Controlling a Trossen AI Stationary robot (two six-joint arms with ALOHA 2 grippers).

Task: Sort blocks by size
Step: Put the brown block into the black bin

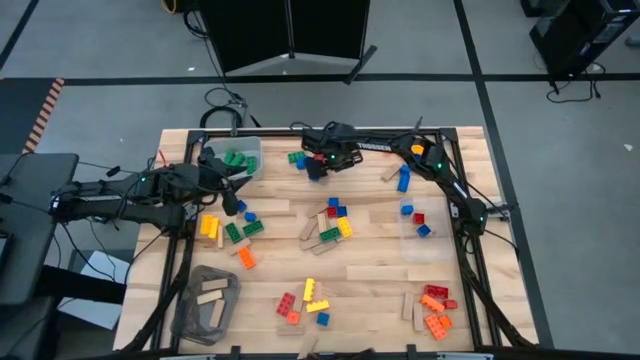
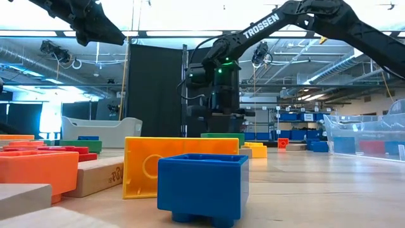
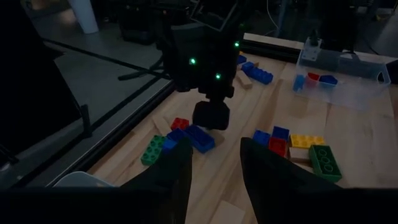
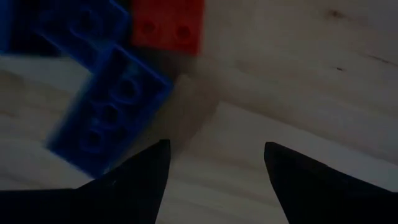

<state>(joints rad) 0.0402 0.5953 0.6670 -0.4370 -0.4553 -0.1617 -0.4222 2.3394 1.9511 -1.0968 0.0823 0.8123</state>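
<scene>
Near the table's far edge my right gripper [image 1: 318, 172] [image 3: 211, 117] points straight down, low over the wood, open [image 4: 214, 146]. Only bare table shows between its fingers. A long blue brick [image 4: 106, 112] [image 3: 200, 138] lies flat right beside one finger [image 4: 146, 174]. A red brick [image 4: 169, 25] lies just beyond the blue one, and a green brick [image 3: 152, 149] lies further along. My left gripper [image 3: 214, 180] [image 1: 232, 200] hangs raised over the table's left side, open and empty, facing the right gripper. My right gripper has one finger [image 4: 149, 171] close against the near end of the blue brick [image 4: 93, 149], which lies flat on the table. Whether the finger touches the brick, I cannot tell.
A light grey bin [image 1: 245, 148] with green bricks stands at the far left. A clear bin [image 1: 405, 240] at the right holds blue and red bricks. A grey bin [image 1: 190, 310] at the near left holds wooden pieces. Brick piles lie at the centre [image 1: 330, 225], left [image 1: 230, 230] and near right [image 1: 435, 310].
</scene>
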